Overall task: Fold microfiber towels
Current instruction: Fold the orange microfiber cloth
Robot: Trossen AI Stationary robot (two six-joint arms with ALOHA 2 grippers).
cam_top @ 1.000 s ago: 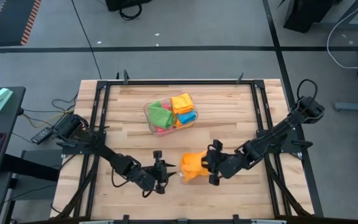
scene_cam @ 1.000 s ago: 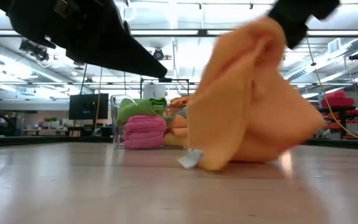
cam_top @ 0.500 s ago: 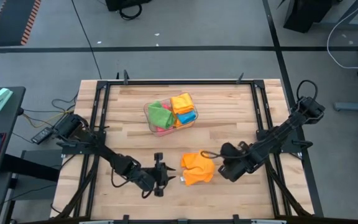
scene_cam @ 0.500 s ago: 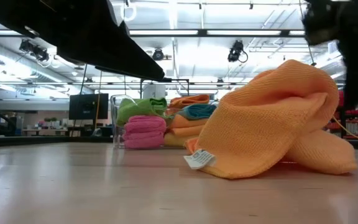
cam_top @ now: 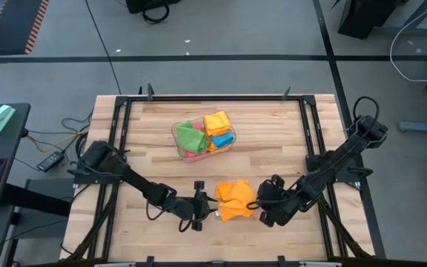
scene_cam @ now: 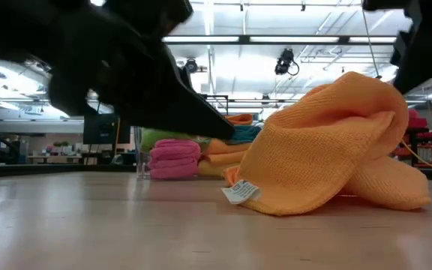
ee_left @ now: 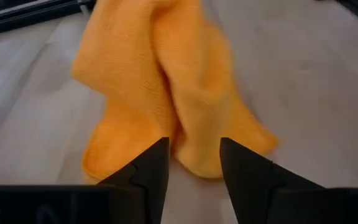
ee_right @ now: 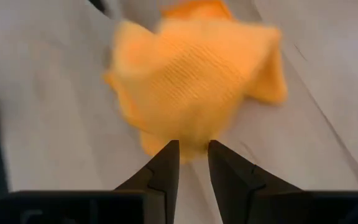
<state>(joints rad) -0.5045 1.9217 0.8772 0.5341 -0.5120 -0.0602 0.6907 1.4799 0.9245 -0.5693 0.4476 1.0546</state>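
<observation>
A robotics lab or open industrial workshop is showing here. A butcher-block table (cam_top: 273, 141) is sitting inside a black metal frame (cam_top: 213, 98) on a grey concrete floor (cam_top: 221, 37) marked with dark tape lines. Cables (cam_top: 58, 130) are trailing off beyond the left gripper (cam_top: 207, 210), on the side away from the cloth. In the low view, long strip lights (scene_cam: 223, 39) are glowing under an exposed ceiling, a ceiling camera (scene_cam: 284, 63) is hanging (on a mount), and a dark monitor (scene_cam: 100, 128) is standing far behind.
</observation>
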